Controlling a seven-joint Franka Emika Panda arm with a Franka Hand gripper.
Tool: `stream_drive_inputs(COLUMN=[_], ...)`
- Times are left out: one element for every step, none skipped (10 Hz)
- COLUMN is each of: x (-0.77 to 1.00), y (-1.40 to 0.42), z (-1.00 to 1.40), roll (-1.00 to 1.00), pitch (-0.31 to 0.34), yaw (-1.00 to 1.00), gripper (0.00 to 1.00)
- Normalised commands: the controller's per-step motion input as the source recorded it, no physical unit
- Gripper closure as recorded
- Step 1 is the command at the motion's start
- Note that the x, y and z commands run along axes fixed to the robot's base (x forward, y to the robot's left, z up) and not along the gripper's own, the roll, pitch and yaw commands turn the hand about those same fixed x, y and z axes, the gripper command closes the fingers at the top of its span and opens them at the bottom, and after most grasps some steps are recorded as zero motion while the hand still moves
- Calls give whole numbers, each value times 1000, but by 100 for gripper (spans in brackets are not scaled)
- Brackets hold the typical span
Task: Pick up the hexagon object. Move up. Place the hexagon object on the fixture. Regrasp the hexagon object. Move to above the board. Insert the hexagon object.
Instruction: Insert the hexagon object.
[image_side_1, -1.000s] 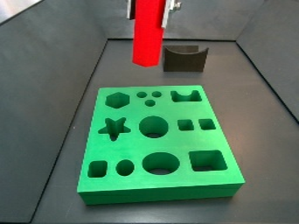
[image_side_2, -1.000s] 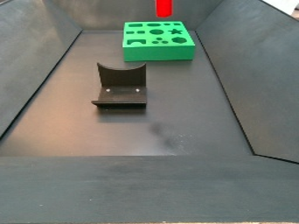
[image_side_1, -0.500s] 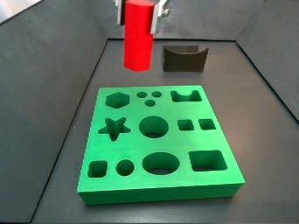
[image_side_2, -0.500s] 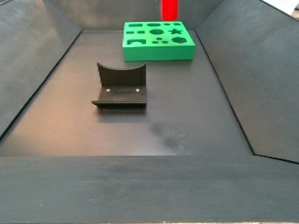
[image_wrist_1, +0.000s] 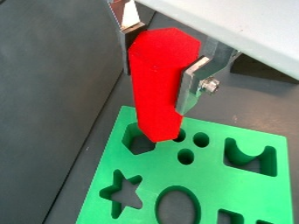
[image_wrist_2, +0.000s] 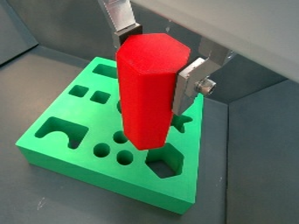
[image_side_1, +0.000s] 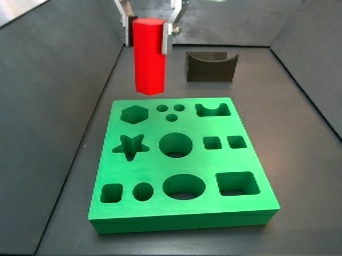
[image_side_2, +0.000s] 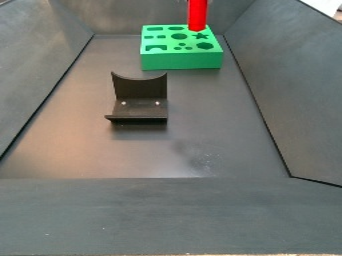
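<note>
Gripper (image_wrist_1: 163, 54) clamped on hexagon object (image_wrist_1: 158, 83), now lowered upright near board's (image_side_1: 181, 205) hexagonal hole (image_side_1: 130, 111) at its far corner; insertion imminent.

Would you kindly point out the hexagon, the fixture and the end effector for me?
Hexagon (image_side_1: 150, 60): side view, middle of its front face.
Fixture (image_side_2: 136, 99): side view, its upright back wall.
End effector (image_wrist_1: 160, 44): wrist view, midway between fingertips, clamping the hexagon.

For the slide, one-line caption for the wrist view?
Gripper holds the red hexagon object upright above the green board, near its hexagonal hole.
</note>
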Motion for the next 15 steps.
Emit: stream_drive_inputs(x=[-274, -251, -211, -77, -69, -57, -77, -66, -69, -120, -191, -183, -171, -194, -120], y=[-97, -80, -49, -51, -66, -37, 0, 0, 0, 0, 20, 0, 0, 0, 0], z=[-443, -289, -297, -83, -214, -357, -289, -231, -169, -151, -120, -94, -106, -123, -134], roll=[29, 0, 0, 0, 39, 0, 0, 0, 0, 0, 0, 0, 0, 0, 0], pitch=[-159, -139, -140, -59, -49, -84, -77, -67, -60, -59, -53, -51, -49, -43, -61], yaw=[129, 137, 140, 57, 74, 134, 149, 169, 166, 163, 160, 157, 154, 151, 197], gripper=[100, 100, 100, 100, 100, 100, 100, 100, 100, 100, 100, 100, 100, 100, 100])
